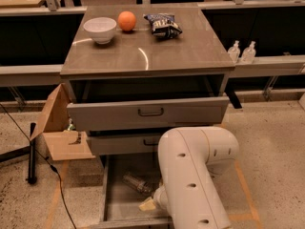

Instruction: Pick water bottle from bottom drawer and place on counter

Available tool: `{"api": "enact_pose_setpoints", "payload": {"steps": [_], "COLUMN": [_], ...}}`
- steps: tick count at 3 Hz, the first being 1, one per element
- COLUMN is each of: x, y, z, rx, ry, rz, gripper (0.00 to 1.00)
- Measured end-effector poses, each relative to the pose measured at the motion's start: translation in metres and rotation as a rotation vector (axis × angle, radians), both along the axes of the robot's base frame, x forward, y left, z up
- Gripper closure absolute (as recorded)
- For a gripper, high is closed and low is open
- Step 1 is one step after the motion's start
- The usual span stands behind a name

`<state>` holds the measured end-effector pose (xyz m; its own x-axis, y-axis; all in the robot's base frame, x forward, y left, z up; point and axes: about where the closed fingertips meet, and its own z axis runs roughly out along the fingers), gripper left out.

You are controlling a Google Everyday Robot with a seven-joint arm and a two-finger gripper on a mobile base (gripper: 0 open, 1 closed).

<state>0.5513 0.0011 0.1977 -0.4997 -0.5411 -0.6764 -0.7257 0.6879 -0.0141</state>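
Reaching stage: gripper (151, 203) low in the bottom drawer (114, 202), just beside the lying water bottle (137, 182).
It is open and empty; next it must enclose the bottle, then lift.

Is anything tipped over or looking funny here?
Yes. The water bottle lies on its side in the open bottom drawer, instead of standing up. The gripper is down in that drawer, right beside it. On the counter, nothing looks spilled.
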Motion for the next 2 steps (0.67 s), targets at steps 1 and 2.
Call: {"api": "enact_pose_setpoints", "payload": {"steps": [1,2], "x": [0.015,0.027], "y": [0.012,0.024], "z": [-0.013,-0.027], "rx": [0.029,0.051], "ry": [-0.02,-0.028], "rz": [0.036,0.071], "gripper": [0.0,0.0]}}
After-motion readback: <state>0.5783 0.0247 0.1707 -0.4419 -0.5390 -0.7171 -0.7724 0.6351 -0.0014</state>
